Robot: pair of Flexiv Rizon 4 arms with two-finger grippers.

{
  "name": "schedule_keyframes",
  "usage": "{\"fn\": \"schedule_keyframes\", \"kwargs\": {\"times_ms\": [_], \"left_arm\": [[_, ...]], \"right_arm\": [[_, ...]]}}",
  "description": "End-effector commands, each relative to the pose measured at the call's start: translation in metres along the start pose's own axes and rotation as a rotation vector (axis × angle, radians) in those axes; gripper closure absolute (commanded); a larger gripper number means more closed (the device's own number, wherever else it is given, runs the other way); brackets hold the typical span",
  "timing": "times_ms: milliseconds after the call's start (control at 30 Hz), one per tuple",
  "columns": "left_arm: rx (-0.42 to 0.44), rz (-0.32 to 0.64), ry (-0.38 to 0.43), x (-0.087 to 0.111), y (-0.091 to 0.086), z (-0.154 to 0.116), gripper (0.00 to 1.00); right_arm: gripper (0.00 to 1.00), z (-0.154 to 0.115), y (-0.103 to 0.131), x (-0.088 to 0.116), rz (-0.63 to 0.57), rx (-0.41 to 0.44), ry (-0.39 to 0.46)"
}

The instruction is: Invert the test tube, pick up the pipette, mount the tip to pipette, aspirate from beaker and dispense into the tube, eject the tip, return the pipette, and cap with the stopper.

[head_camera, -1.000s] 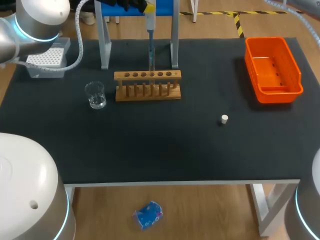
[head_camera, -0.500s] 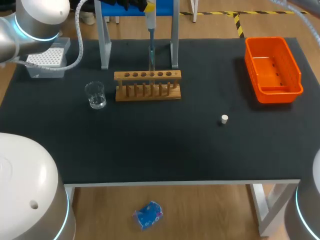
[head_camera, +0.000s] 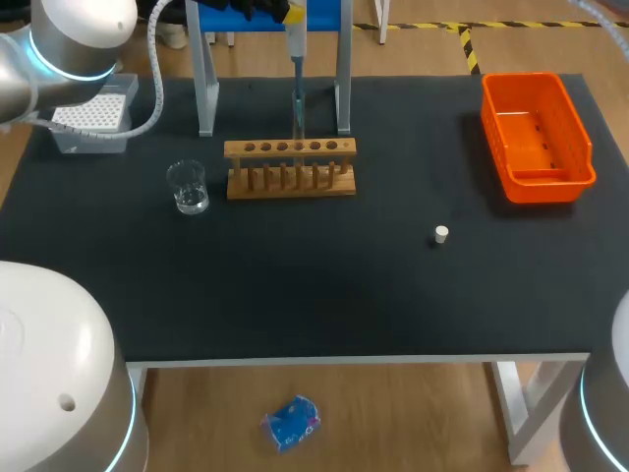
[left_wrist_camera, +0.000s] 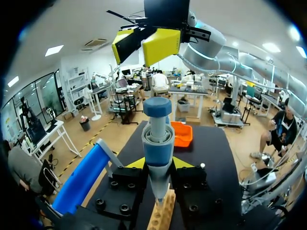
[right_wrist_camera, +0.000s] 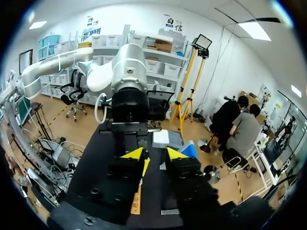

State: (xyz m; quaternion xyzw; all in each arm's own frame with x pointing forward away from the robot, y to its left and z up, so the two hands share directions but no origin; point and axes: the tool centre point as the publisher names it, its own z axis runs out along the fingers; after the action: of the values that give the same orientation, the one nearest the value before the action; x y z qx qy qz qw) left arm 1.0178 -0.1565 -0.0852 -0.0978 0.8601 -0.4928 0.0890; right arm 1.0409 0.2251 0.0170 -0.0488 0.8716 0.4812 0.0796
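While nothing on the table (head_camera: 295, 280) had shifted, the pick-up was already done.
Left gripper (left_wrist_camera: 158, 164) clasped the pipette (left_wrist_camera: 158, 139); right gripper (right_wrist_camera: 154, 157) hung empty, narrowly parted.

Bright, even light from overhead falls on the dark worktop (head_camera: 314, 285), which takes it without glare. Shadows under the rack (head_camera: 291, 169) and orange bin (head_camera: 537, 138) are faint and soft. The beaker (head_camera: 187, 187) carries small glints (ceiling panels burn white in both wrist views).
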Motion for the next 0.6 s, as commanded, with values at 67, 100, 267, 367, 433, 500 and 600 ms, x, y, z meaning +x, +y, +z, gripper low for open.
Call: {"fn": "schedule_keyframes", "kwargs": {"times_ms": [67,100,267,367,433,500,600], "left_arm": [[-0.002,-0.001,0.0,0.001,-0.001,-0.001,1.0],[-0.002,-0.001,0.0,0.001,-0.001,-0.001,1.0],[-0.002,-0.001,0.0,0.001,-0.001,-0.001,1.0],[-0.002,-0.001,0.0,0.001,-0.001,-0.001,1.0],[-0.002,-0.001,0.0,0.001,-0.001,-0.001,1.0],[-0.002,-0.001,0.0,0.001,-0.001,-0.001,1.0],[-0.002,-0.001,0.0,0.001,-0.001,-0.001,1.0]], "right_arm": [[0.0,-0.018,-0.013,0.005,0.004,0.001,-0.025],[0.0,-0.019,-0.016,0.005,0.003,0.003,-0.032],[0.0,-0.028,-0.036,0.007,0.007,-0.008,-0.05],[0.0,-0.033,-0.05,0.012,-0.006,-0.025,-0.053],[0.0,-0.036,-0.058,0.015,-0.008,-0.027,-0.055],[0.0,-0.039,-0.069,0.018,-0.002,-0.031,-0.057],[0.0,-0.042,-0.082,0.025,0.001,-0.038,-0.057]]}}
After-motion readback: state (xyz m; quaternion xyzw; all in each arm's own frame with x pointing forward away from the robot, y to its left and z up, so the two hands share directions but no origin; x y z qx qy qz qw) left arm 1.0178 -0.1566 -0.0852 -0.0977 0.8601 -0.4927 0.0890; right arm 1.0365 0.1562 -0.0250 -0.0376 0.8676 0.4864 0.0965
